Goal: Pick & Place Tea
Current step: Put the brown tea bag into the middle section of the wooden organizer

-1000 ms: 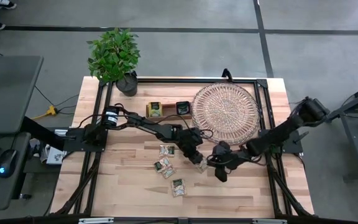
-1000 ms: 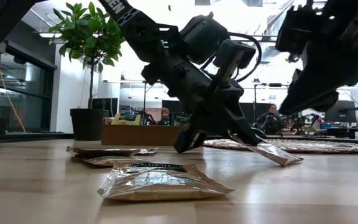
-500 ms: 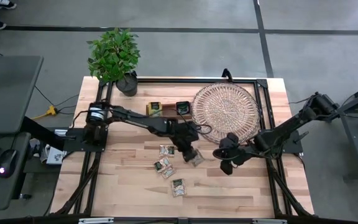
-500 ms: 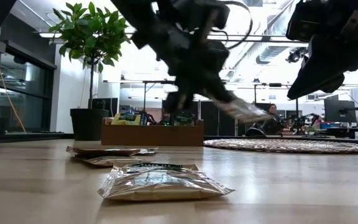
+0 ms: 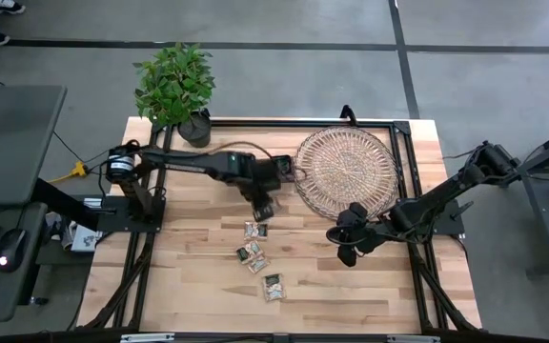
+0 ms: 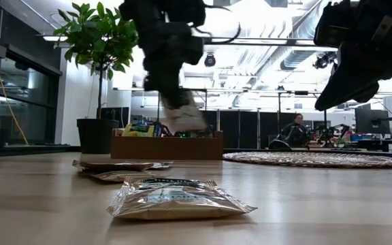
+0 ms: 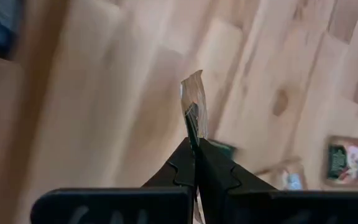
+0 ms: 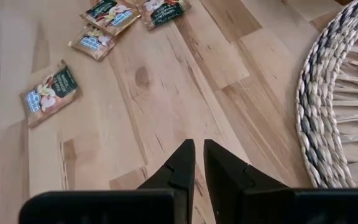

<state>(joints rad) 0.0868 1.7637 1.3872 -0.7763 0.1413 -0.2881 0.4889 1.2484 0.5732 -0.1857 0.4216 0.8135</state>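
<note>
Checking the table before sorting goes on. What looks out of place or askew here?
Nothing spilled or damaged. Four tea sachets lie scattered at odd angles on the table. The left claw pinches one sachet by its edge in mid-air.

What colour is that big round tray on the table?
Pale natural straw, woven wicker tray; clearest in the high view.

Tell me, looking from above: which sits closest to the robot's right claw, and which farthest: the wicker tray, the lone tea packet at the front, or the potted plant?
From the right gripper:
1. Wicker tray, just behind it.
2. Lone tea packet, front, toward the left arm.
3. Potted plant, far back-left corner.
</note>
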